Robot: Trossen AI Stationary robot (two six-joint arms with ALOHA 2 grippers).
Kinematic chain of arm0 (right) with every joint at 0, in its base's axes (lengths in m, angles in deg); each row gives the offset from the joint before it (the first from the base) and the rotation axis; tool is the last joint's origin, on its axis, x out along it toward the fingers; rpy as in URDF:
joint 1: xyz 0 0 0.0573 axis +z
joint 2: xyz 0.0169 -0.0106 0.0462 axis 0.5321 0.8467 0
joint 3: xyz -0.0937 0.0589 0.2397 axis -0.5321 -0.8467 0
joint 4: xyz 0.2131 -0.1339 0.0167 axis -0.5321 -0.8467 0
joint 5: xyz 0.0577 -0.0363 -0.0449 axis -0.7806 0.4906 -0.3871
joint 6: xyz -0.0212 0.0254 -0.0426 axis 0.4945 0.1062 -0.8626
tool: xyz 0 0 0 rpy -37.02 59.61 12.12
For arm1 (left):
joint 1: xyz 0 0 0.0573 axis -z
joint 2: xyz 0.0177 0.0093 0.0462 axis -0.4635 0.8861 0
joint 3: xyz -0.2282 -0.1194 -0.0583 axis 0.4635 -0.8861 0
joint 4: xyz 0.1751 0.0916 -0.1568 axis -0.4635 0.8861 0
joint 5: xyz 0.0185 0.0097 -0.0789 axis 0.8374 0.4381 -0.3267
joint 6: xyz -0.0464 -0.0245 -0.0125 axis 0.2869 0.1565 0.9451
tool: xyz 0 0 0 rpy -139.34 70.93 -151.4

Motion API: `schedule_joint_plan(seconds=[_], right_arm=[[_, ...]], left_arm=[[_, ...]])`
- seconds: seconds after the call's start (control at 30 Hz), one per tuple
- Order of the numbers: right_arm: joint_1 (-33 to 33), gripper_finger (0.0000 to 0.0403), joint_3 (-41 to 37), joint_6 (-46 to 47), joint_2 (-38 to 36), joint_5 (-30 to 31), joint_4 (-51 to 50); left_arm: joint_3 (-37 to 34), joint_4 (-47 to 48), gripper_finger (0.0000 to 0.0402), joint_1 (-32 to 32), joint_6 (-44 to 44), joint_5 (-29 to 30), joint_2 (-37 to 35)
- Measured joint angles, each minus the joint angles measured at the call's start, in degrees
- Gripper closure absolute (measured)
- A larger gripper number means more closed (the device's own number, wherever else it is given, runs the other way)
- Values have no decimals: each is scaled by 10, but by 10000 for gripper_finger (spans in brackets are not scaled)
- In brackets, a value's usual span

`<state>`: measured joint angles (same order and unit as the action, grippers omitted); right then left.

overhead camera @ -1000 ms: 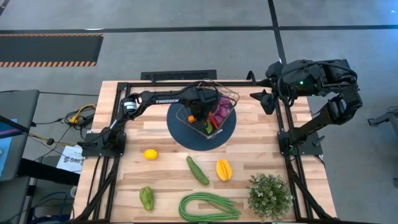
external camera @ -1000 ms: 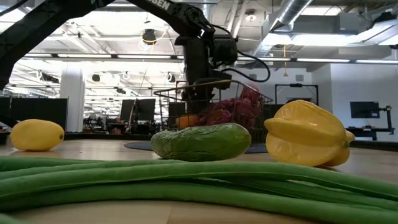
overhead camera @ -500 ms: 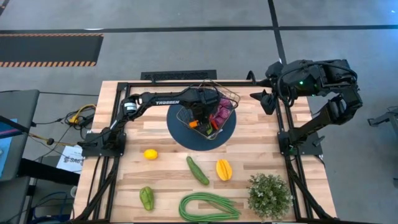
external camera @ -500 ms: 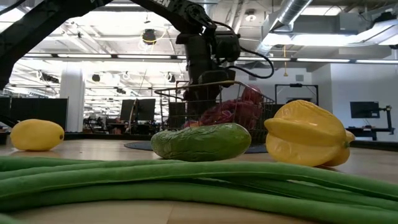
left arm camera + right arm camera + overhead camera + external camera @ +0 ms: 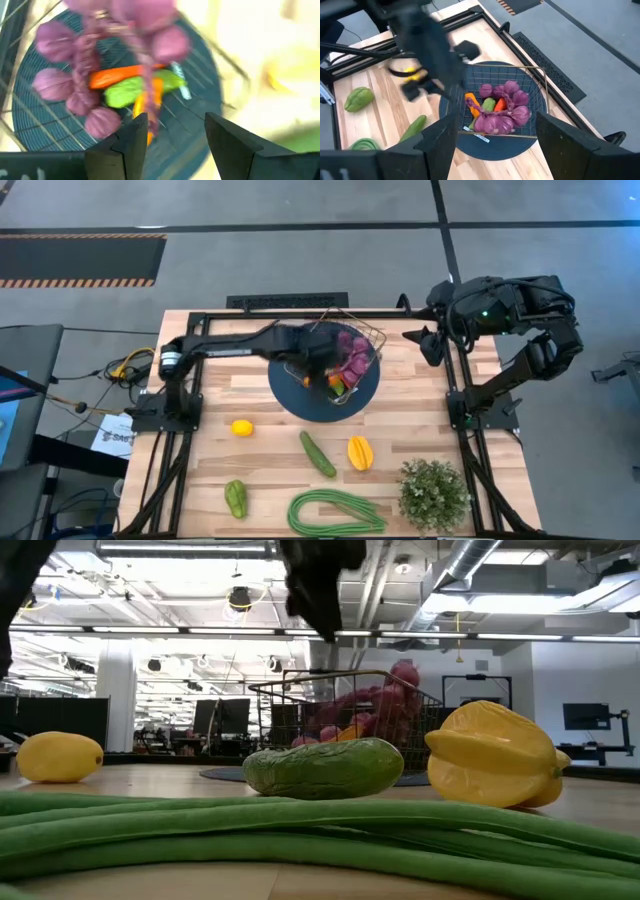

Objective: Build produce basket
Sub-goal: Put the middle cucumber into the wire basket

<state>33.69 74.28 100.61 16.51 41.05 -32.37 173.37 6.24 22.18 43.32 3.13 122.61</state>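
The wire-mesh basket (image 5: 335,360) is seen resting on a round dark blue plate (image 5: 292,392) near the far middle of the table (image 5: 270,442), and purple onions (image 5: 502,115), orange carrots (image 5: 472,105) and a small green piece are held inside it. The left end effector (image 5: 172,132) is raised just above the basket's near-left side, blurred in the high view, with its fingers parted and nothing gripped between them. Outside the basket, a lemon (image 5: 241,427), a cucumber (image 5: 318,453) and a yellow star fruit (image 5: 360,452) are laid on the table in front of the plate, and a green pepper (image 5: 235,498) and long green beans (image 5: 335,512) are found along the near edge, beside a potted plant (image 5: 433,494). The right end effector (image 5: 492,137) is parked high at the table's far right, spread wide and empty.
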Motion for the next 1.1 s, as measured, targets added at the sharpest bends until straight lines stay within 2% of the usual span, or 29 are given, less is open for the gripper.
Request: schedule_joint_plan(seconds=[0.33, 0.47, 0.7, 0.9, 1.1], right_arm=[[0, 122, 0, -2, 0, -10, 0], [0, 122, 0, 0, 0, -10, 0], [0, 122, 0, 0, 0, -10, 2], [0, 122, 0, 1, 0, -10, 5], [0, 122, 0, 6, 0, -10, 5]], left_arm=[[-11, 69, 220, 122, -123, 8, -10], [-45, 26, 220, 157, -166, -4, -10], [-124, -18, 220, 193, -180, 9, -9], [-194, -109, 220, 213, -190, -3, -10], [-220, -153, 220, 234, -213, 2, -10]])
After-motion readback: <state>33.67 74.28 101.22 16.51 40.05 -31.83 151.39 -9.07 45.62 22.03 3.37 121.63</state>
